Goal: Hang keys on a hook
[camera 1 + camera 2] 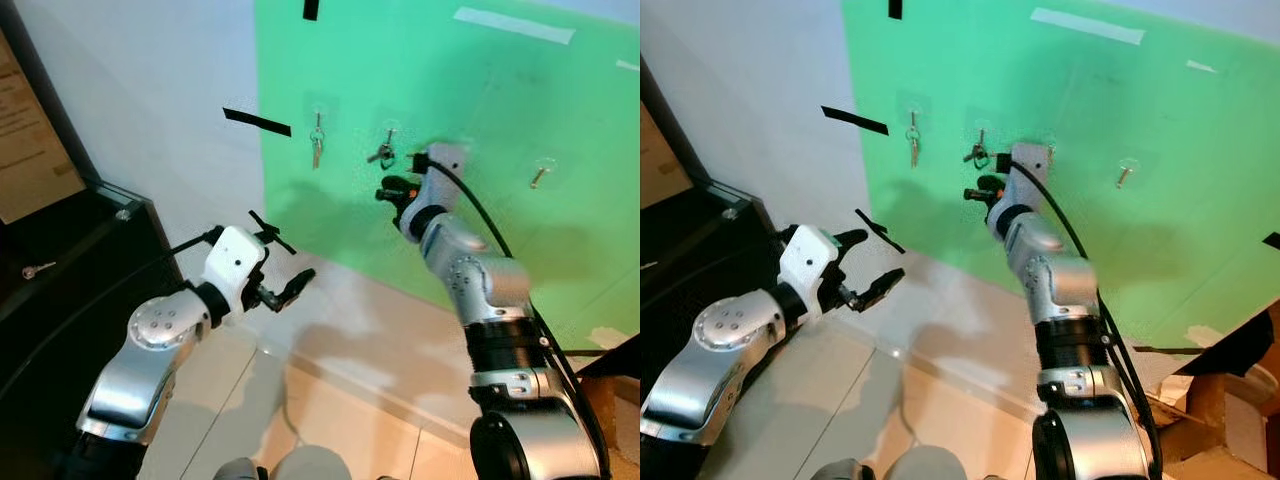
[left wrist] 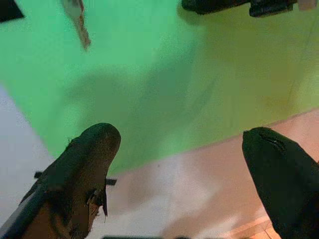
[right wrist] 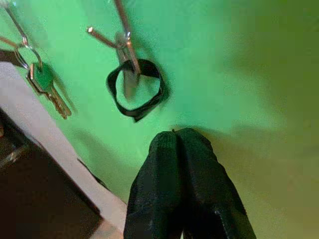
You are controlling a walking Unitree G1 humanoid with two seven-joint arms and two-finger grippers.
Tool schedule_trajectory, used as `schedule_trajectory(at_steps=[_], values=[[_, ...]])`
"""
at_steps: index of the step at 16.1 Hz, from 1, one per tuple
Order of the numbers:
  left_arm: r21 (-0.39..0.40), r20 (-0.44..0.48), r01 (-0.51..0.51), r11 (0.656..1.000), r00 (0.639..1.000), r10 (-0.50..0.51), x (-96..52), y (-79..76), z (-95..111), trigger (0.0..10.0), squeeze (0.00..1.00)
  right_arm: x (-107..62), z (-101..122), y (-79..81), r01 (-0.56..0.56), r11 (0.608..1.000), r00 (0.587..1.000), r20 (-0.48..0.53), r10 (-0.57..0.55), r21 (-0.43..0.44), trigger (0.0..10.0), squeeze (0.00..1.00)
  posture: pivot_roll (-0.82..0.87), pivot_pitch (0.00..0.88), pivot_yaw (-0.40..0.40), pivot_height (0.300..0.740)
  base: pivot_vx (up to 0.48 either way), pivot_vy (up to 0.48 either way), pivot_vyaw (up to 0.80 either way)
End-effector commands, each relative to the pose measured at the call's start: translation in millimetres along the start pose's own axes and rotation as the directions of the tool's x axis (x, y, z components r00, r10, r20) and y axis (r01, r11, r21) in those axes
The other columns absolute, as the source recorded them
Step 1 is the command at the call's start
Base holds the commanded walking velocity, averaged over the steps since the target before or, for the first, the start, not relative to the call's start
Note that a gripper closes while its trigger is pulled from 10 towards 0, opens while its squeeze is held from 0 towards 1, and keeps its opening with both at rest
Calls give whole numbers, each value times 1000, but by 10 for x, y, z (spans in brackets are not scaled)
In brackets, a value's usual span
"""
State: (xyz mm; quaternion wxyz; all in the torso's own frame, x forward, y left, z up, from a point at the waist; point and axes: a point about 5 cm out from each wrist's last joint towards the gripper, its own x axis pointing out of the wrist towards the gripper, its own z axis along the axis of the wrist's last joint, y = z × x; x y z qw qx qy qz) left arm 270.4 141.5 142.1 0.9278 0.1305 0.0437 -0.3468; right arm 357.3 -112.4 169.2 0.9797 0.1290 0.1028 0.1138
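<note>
Right hand (image 3: 182,144), fingers pressed shut, sits just below keys (image 3: 130,74) hanging on hook (image 3: 102,37).

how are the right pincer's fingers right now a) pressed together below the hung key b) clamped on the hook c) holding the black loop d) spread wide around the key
a: the right pincer has its fingers together, just below the key with the black loop on its hook.

Test room: green sheet (image 1: 450,120) with hooks (image 1: 541,175) on wall.
</note>
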Motion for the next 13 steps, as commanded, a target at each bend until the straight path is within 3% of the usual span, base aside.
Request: schedule_trajectory(at_steps=[1, 5, 6, 7, 10, 12, 13], values=[[-4, -17, 18, 1000, 1000, -18, 15, -19, -22, 10000, 0, -30, 17, -63, 15, 1000, 1000, 0, -15, 11, 10000, 0, 42, 0, -13, 740, 0, 0, 0], [-13, -20, -11, 1000, 1000, 11, -11, 4, -37, 10000, 0, -139, -49, -28, -31, 999, 999, 18, 31, 14, 10000, 0, 68, 0, -45, 740, 0, 0, 0], [-23, -29, -35, 999, 999, 35, -43, 17, -67, 10000, 0, -180, -97, 8, -58, 998, 998, 22, 57, 26, 10000, 345, 74, 0, -57, 740, 0, 0, 0], [-29, -43, -61, 998, 997, 60, -87, -3, -113, 10000, 0, -245, -167, 18, -67, 997, 998, 21, 66, 38, 10000, 1000, 74, 0, -61, 740, 0, 0, 0], [-67, -57, -171, 983, 984, 167, -125, -18, -173, 10000, 0, -380, -355, -15, -49, 999, 999, -17, 49, -6, 10000, 1000, 85, 0, -75, 740, 0, 0, 0], [-73, -110, -249, 966, 964, 241, -162, 26, -292, 10000, 0, -444, -627, -86, -30, 999, 992, -126, 24, -46, 10000, 1000, 103, 0, -85, 740, 0, 0, 0], [-82, -140, -269, 960, 957, 256, -188, 19, -366, 10000, 0, -484, -791, -144, -13, 998, 981, -195, 0, -65, 10000, 0, 104, 0, -82, 740, 0, 0, 0]])
